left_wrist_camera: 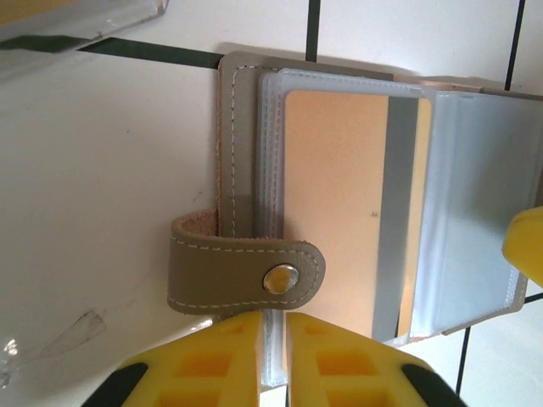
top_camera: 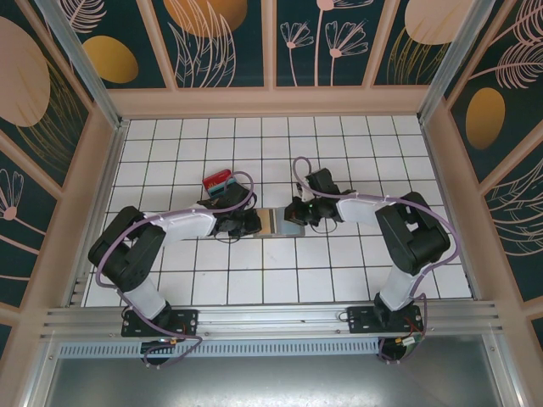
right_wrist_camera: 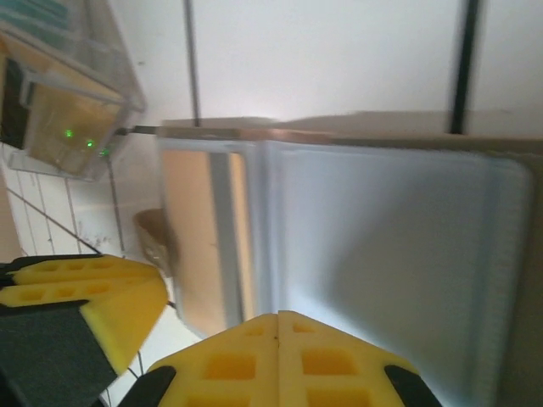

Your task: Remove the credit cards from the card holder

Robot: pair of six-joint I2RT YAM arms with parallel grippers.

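Note:
The card holder [top_camera: 273,222] lies open on the white tiles between both arms. Up close it is taupe leather [left_wrist_camera: 240,144] with a snap strap [left_wrist_camera: 246,275] and clear sleeves. A tan credit card [left_wrist_camera: 335,203] with a grey stripe sits inside a sleeve. My left gripper [left_wrist_camera: 273,326] is slightly open over the sleeve stack's near edge next to the strap. My right gripper [right_wrist_camera: 278,318] is shut, its tips meeting over the clear sleeve [right_wrist_camera: 382,246], to the right of the tan card [right_wrist_camera: 191,237]. A red and teal case sits behind the left arm.
The two grippers [top_camera: 254,223] [top_camera: 295,214] sit almost tip to tip over the holder. One yellow finger of the right gripper [left_wrist_camera: 526,254] shows at the holder's right edge. White tiled floor spreads all round, fenced by patterned walls [top_camera: 271,42].

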